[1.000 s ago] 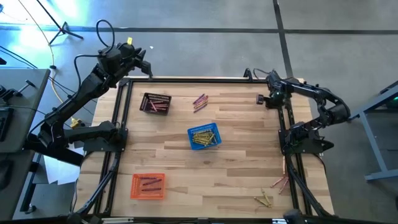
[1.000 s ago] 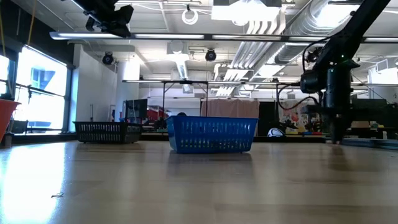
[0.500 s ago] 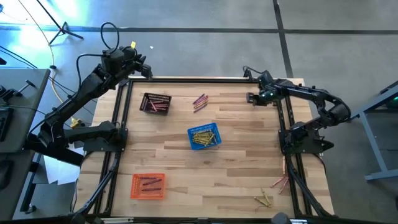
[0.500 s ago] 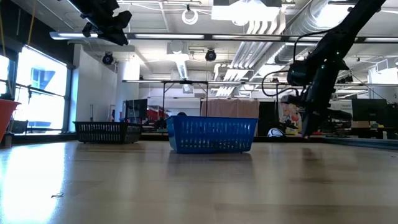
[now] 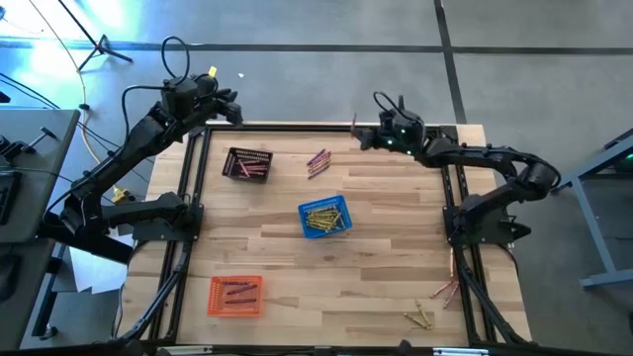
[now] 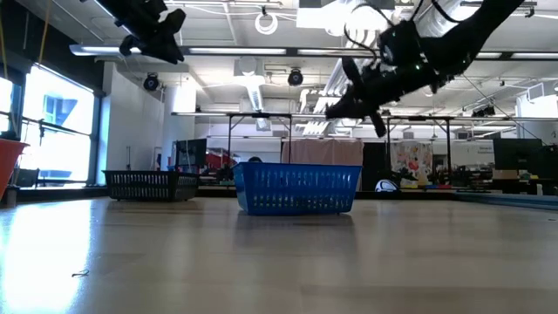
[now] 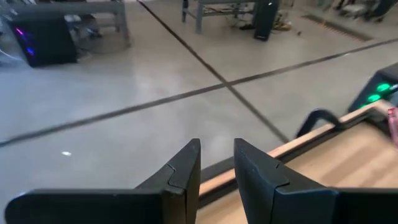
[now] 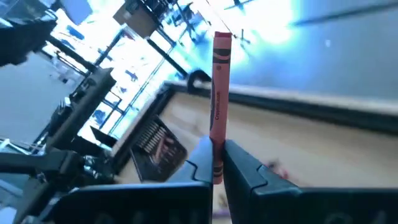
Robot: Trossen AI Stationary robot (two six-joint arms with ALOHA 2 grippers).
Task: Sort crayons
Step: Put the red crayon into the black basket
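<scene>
While the right end effector (image 5: 368, 136) hung in the air above the far edge of the surface (image 5: 376, 247), its fingers were pinched together on 1 red crayon (image 8: 219, 102), which stood straight out beyond the fingertips in the right wrist view. The step in hand looked like the carry: a crayon already picked up and on its way to a basket. Off to its left and a little nearer lay a small loose cluster of red-pink crayons (image 5: 317, 160), and beyond that the black basket (image 5: 247, 163), which already held reddish sticks. The blue basket (image 5: 324, 218), filled with yellow ones, sat nearer and below the end effector, well apart from it; the orange basket (image 5: 235, 295) stood farthest off, at the near left corner. More loose crayons (image 5: 423, 317) lay at the near right corner.

The next move probably called for travelling on over the loose cluster to the black basket, lowering above its rim and only then parting the fingers, since a thin stick released high could bounce out.

The left end effector (image 5: 229, 107) waited beyond the far left corner, fingers slightly apart and holding nothing.
</scene>
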